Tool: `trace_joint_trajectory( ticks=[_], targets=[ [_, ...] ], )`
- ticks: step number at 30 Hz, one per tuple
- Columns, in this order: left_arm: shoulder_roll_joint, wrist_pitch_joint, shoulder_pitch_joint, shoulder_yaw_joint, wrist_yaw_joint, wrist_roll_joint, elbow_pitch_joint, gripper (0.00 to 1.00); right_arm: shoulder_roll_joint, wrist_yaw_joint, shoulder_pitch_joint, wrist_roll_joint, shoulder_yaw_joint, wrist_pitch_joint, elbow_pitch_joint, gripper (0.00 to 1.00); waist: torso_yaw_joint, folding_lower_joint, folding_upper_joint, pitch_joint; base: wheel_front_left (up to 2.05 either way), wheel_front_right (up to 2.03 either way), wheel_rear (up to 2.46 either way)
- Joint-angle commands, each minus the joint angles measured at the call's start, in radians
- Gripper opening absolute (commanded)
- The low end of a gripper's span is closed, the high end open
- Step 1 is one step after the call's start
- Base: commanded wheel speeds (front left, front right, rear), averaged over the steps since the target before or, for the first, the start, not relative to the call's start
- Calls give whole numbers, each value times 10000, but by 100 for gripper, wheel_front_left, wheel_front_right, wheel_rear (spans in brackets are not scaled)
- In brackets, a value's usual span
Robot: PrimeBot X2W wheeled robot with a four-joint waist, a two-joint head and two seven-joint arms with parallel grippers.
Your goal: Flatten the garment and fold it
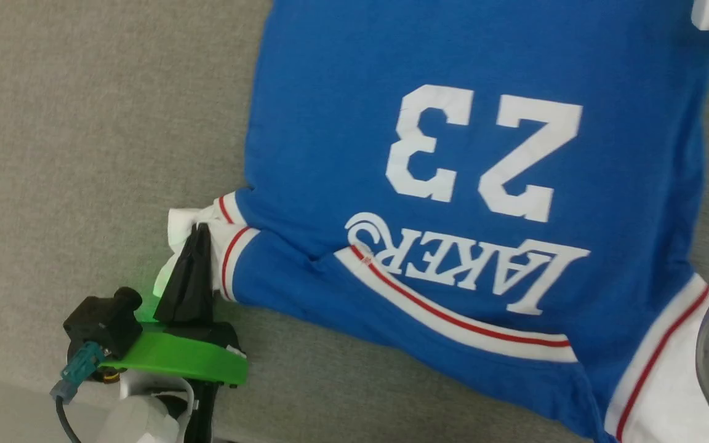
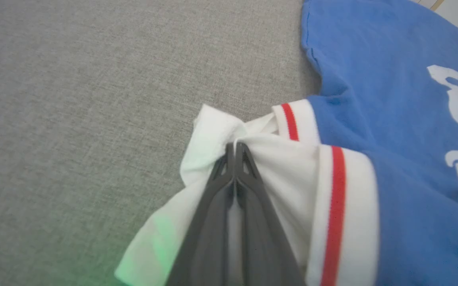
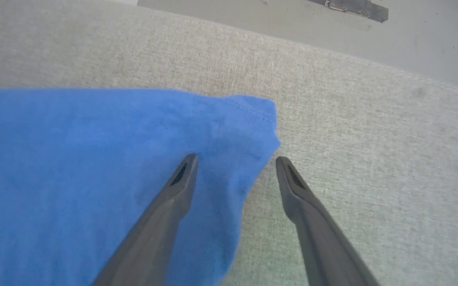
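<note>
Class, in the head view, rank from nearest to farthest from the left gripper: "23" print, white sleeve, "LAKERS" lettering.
1. White sleeve, pinched in the left gripper.
2. "LAKERS" lettering, to its right.
3. "23" print, farther up and right.

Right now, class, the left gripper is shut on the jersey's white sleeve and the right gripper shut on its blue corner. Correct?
No: the right gripper is open at the blue corner of the Lakers jersey, per the right wrist view. The left gripper is shut on the white sleeve.
</note>
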Motion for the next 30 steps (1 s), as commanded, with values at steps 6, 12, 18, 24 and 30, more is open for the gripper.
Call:
trace_joint_trajectory(
  ticks=[6, 12, 18, 24, 30],
  targets=[
    [75, 18, -148, 94, 56, -44, 481, 0, -122, -15, -38, 4, -110, 85, 229, 0, 314, 0, -1, 194, 0, 0, 0],
    [260, 77, -154, 138, 38, -52, 791, 0, -484, -15, 380, 1065, 176, -936, 11, 0, -296, 0, -1, -1056, 0, 0, 0],
    [407, 294, 71, 100, 110, -41, 1095, 0, -1416, -15, 2230, 2844, 866, -1589, -1516, 0, -1045, 0, -1, -2586, 0, 0, 0],
    [540, 546, 458, 135, 236, -117, 1382, 0, -1523, -15, 5773, 4270, 529, -1187, -4109, 0, -1787, 0, -1, -3842, 0, 0, 0],
    [548, 704, 792, 147, 385, -211, 1518, 0, -609, -15, 9603, 4951, 116, -412, -6340, 0, -2266, 0, -1, -4599, 0, 0, 0]
  ],
)
